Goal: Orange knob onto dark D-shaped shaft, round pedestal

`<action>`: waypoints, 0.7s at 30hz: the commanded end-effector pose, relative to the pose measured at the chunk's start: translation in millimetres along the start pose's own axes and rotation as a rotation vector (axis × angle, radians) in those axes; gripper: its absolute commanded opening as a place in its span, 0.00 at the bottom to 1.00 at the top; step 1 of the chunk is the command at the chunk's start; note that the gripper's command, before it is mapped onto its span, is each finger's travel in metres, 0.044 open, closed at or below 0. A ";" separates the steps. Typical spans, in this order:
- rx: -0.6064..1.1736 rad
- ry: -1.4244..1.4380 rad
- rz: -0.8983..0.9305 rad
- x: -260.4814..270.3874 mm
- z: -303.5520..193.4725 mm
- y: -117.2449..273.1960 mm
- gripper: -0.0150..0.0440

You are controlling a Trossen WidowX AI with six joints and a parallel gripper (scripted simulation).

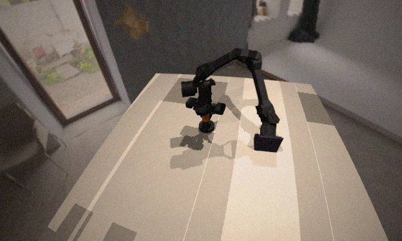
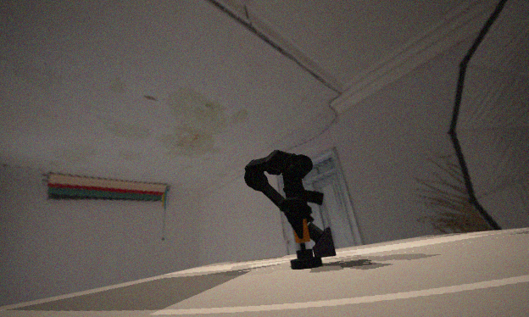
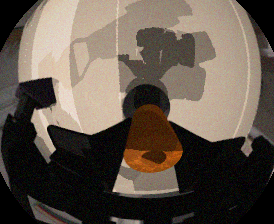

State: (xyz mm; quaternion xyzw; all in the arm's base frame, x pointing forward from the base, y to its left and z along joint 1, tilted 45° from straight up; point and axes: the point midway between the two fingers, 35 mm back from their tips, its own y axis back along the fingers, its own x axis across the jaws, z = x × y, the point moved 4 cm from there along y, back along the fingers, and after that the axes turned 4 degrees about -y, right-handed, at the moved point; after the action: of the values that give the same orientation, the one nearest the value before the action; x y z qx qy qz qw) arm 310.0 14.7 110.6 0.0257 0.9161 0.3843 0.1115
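Exterior [view]: black hand (image 1: pixel 206 113) (image 2: pixel 302 230) (image 3: pixel 149 123) clamped on tapered orange knob (image 1: pixel 205 118) (image 2: pixel 303 237) (image 3: pixel 153 135) | round dark pedestal (image 1: pixel 206 127) (image 2: pixel 306 263) (image 3: pixel 129 106) below

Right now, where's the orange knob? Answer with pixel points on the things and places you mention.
The orange knob (image 1: pixel 205 118) (image 2: pixel 302 236) (image 3: pixel 153 131) is between the gripper's fingers; the exterior view shows it above the round pedestal (image 1: pixel 206 127) (image 2: pixel 306 264) (image 3: pixel 129 106).

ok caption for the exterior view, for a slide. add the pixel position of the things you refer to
The pincer (image 1: pixel 206 116) (image 2: pixel 302 236) (image 3: pixel 149 123) grips the orange knob (image 1: pixel 205 118) (image 2: pixel 306 239) (image 3: pixel 153 131) upright above the pedestal (image 1: pixel 207 129) (image 2: pixel 306 264) (image 3: pixel 130 106), a dark stretch of shaft showing between.
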 end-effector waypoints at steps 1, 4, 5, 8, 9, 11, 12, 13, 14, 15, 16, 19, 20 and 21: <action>-0.003 0.093 -0.006 0.1 -1.1 3.0 0.25; -0.002 0.178 -0.006 1.9 -2.7 2.9 0.25; -0.002 0.178 -0.006 2.2 -3.0 2.6 0.25; -0.002 0.178 -0.006 3.8 -4.1 1.6 0.25; -0.002 0.178 -0.006 4.5 -4.6 1.3 0.25; -0.002 0.178 -0.006 4.7 -4.8 0.1 0.25; -0.002 0.178 -0.006 4.4 -4.8 -1.1 0.25; -0.002 0.178 -0.006 4.4 -4.8 -1.7 0.25; -0.002 0.178 -0.006 4.2 -4.8 -2.4 0.25; -0.002 0.178 -0.006 4.2 -4.8 -2.0 0.25; -0.002 0.178 -0.006 4.1 -4.6 -2.0 0.25; -0.002 0.178 -0.006 4.1 -4.6 -2.0 0.25; -0.002 0.178 -0.006 4.1 -4.6 -2.0 0.25; -0.002 0.178 -0.006 4.0 -4.5 -0.9 0.25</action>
State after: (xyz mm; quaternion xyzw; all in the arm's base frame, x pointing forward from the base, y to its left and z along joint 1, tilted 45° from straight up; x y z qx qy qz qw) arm 305.2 11.5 111.0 -0.0102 0.9216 0.3868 0.0311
